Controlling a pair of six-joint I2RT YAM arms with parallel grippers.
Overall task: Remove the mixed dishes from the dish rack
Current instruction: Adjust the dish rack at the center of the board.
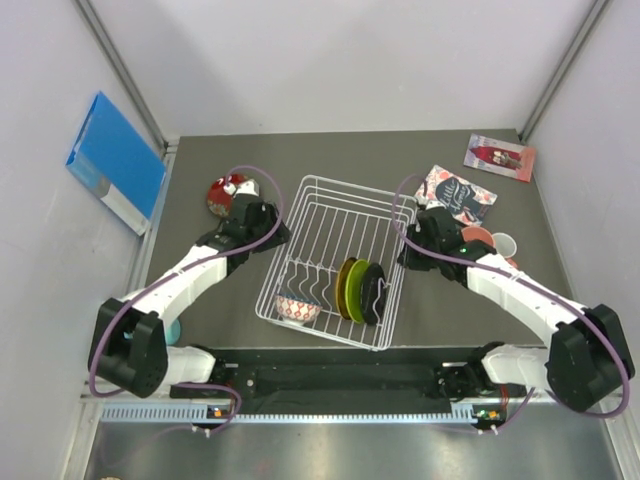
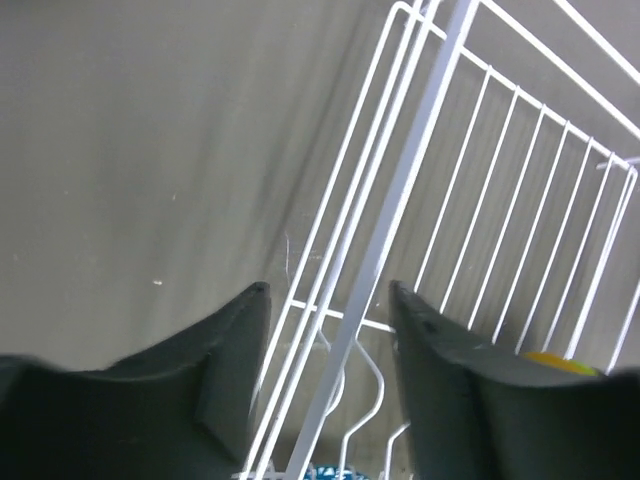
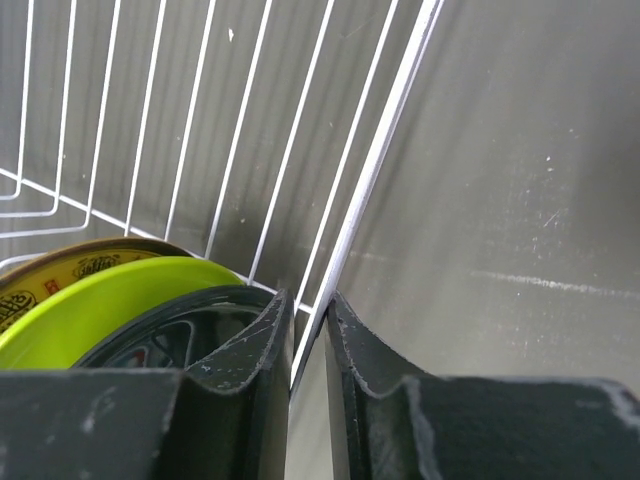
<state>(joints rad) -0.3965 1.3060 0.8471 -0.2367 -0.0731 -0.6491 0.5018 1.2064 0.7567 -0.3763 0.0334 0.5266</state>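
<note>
The white wire dish rack stands mid-table. In it, amber, lime-green and black plates stand on edge, and a small patterned bowl sits in the near left corner. My left gripper is open, its jaws on either side of the rack's left rim wire. My right gripper is shut on the rack's right rim wire, next to the black plate and the lime-green plate. A red plate lies on the table left of the rack.
A salmon dish and a white mug sit right of the rack beside my right arm. Two printed booklets lie at the back right. A blue folder leans on the left wall.
</note>
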